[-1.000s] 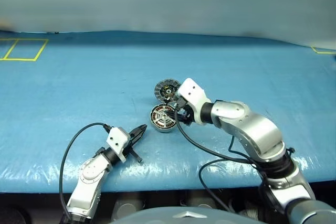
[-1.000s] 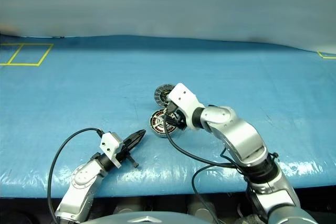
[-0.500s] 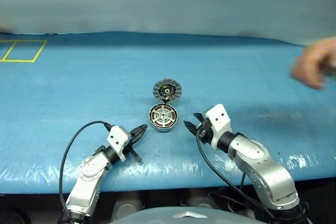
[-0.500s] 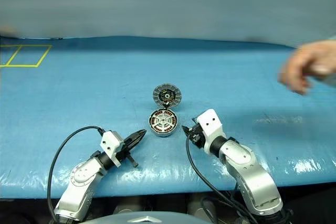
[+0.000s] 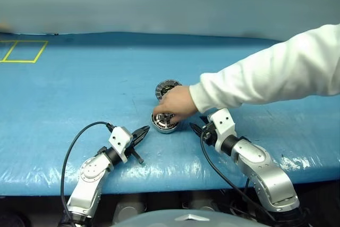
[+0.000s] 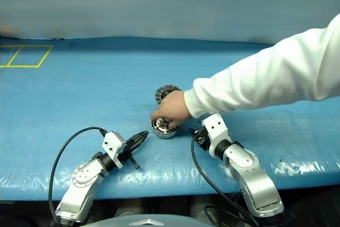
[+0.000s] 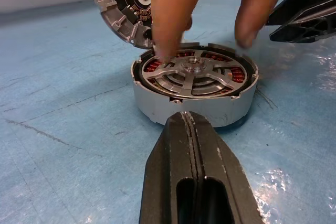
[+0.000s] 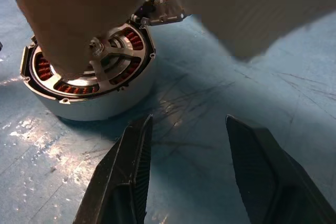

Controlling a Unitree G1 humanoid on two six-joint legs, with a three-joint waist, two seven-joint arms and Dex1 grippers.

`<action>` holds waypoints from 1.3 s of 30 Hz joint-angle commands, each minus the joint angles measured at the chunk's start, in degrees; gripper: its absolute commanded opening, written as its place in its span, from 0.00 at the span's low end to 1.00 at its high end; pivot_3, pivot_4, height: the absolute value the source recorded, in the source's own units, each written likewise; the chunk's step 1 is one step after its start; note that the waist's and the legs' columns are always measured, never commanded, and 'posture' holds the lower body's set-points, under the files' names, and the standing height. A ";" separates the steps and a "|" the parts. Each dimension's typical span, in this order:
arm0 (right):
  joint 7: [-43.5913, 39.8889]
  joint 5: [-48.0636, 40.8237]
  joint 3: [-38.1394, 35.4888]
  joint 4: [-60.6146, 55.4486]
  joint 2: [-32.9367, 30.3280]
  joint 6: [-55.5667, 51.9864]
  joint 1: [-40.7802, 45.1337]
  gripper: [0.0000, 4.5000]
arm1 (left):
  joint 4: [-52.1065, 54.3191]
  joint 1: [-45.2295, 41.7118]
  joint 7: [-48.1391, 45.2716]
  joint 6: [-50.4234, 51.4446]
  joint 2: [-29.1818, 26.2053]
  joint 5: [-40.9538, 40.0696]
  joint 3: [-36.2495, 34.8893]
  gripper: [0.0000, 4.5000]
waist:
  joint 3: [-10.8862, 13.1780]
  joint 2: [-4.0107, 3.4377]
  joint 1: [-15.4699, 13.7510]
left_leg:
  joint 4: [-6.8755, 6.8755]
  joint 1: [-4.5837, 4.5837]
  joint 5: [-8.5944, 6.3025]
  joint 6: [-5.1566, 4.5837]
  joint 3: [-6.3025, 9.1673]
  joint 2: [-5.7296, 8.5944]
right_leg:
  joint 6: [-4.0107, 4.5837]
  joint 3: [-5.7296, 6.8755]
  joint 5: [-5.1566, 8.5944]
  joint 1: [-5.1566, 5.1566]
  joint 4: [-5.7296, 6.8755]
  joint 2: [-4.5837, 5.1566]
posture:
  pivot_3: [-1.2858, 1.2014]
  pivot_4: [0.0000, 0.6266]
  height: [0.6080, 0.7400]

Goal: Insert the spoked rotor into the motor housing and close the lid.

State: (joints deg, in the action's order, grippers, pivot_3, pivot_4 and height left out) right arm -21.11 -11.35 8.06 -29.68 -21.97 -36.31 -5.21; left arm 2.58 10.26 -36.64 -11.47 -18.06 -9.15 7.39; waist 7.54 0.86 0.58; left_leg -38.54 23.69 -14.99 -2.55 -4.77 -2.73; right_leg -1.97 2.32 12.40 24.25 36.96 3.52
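A person's hand (image 5: 175, 104) in a white sleeve (image 5: 265, 75) reaches over the blue counter (image 5: 79, 83) and rests its fingers on the motor housing (image 7: 194, 90), where the spoked rotor (image 7: 191, 73) sits over the copper windings. The lid (image 7: 123, 3) leans tilted just behind the housing, partly hidden by the hand. The left claw (image 5: 142, 133), closed and empty, and the right claw (image 5: 195, 129), parted and empty, flank the housing without touching it.
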 commanded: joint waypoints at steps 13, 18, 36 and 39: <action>-1.03 0.56 -0.26 -0.53 -0.63 0.73 1.61 0.51 | 2.25 -0.21 0.18 -0.68 0.23 -0.36 0.33 0.00 | 0.00 0.00 -0.02 | -0.01 0.00 0.00 0.00 0.00 0.01 | 0.00 0.00 0.00 0.00 0.00 0.00 | 0.52 0.24 1.00; -1.29 0.67 -0.17 -0.59 -0.61 0.59 1.55 0.51 | 2.19 -0.12 0.12 -0.78 0.20 -0.34 0.36 0.00 | 0.00 0.00 -0.02 | -0.01 0.00 0.00 0.00 0.00 0.01 | 0.00 0.00 0.00 -0.02 0.00 0.00 | 0.52 0.24 1.00; -1.72 0.85 -0.06 -0.89 -0.94 -0.10 1.34 0.51 | 1.95 0.17 0.06 -0.96 0.16 -0.49 0.15 0.00 | 0.00 0.00 -0.02 | -0.02 0.00 0.00 0.00 0.00 0.01 | 0.00 0.00 0.00 -0.03 0.00 0.00 | 0.52 0.24 1.00; -1.79 0.84 0.05 -0.91 -0.95 -0.16 1.35 0.51 | 1.99 0.25 0.08 -0.93 0.15 -0.51 0.11 0.00 | 0.00 0.00 -0.02 | -0.02 0.00 0.00 0.00 0.00 0.01 | 0.00 0.00 0.00 -0.03 0.00 0.00 | 0.52 0.24 1.00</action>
State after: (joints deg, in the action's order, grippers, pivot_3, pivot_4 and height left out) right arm -22.66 -10.58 8.29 -29.47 -22.56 -36.80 -4.23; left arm 2.58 10.47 -36.44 -11.55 -18.02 -9.13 7.39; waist 7.54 0.86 0.56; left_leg -38.57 23.69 -14.99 -2.56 -4.77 -2.72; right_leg -1.98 2.32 12.39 24.22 36.96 3.52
